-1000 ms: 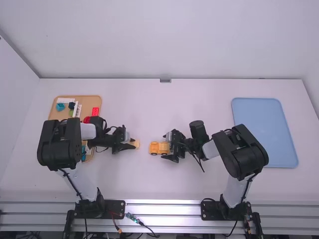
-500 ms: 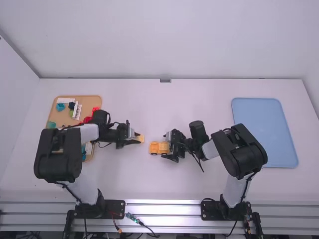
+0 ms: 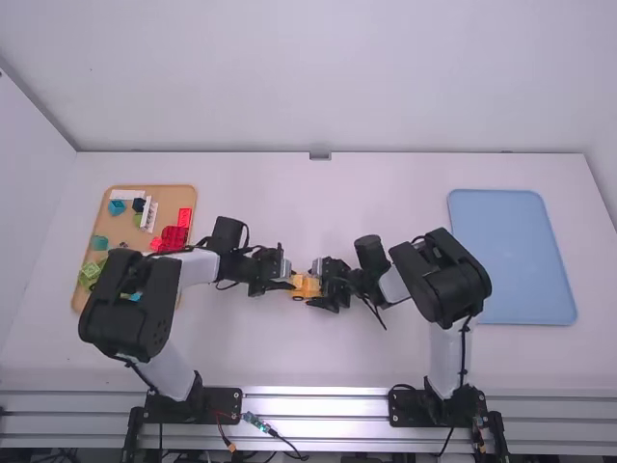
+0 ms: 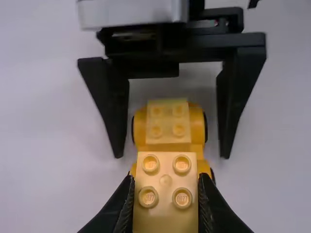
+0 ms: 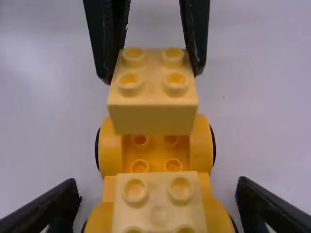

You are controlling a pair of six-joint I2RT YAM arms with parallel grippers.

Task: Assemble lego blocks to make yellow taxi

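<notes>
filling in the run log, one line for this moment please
left gripper: shut on yellow block | block position: over wheeled base's bare studs | right gripper: open around base's other end | second block: seated there

Tiny raised characters, too small to read with certainty, stand on the studs of the block between the left gripper's fingers, clearest on the two studs nearest that gripper.

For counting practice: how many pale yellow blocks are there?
2: one block in the left gripper, another block on the wheeled base. The left arm may hide more in the tray.
</notes>
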